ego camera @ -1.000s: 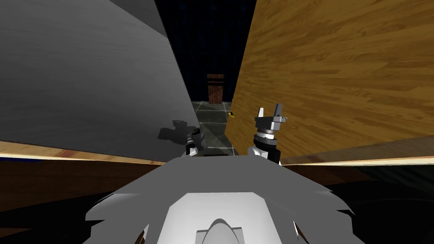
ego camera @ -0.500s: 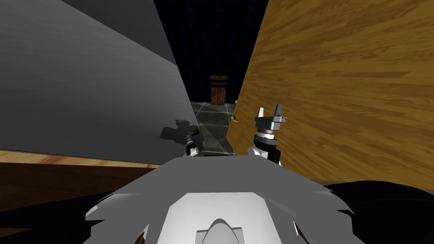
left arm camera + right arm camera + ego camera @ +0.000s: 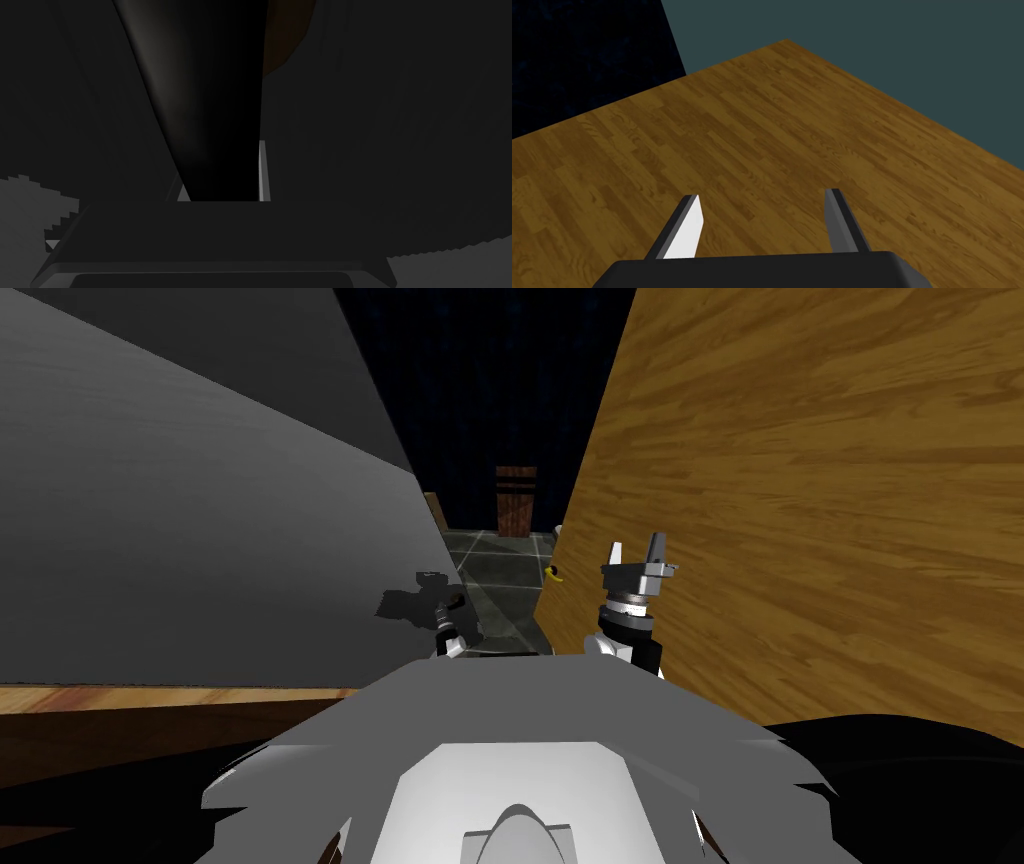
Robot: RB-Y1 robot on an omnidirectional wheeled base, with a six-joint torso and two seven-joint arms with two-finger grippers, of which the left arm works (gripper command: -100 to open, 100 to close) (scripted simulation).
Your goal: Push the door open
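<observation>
The wood-grain door [image 3: 800, 488] stands swung away on my right, its free edge toward the gap ahead, with a small yellow handle [image 3: 553, 576] low on that edge. My right gripper [image 3: 636, 550] is raised close to the door's face, open, with nothing between its fingers. In the right wrist view the same planks of the door [image 3: 762, 125] run just beyond the gripper [image 3: 762, 220]. My left gripper [image 3: 447, 613] hangs low beside the grey wall [image 3: 200, 538] and casts a shadow on it; its wrist view is dim.
Between the wall and the door a narrow passage of dark tiled floor [image 3: 495, 578] leads ahead. A brown wooden piece of furniture [image 3: 516, 500] stands at its far end against a black area. A wooden strip [image 3: 150, 698] runs along the wall's foot at my left.
The door's free edge has swung further right and the gap ahead has widened. I have moved forward, and the wooden strip at the left has dropped lower. Both arms hold their pose.
</observation>
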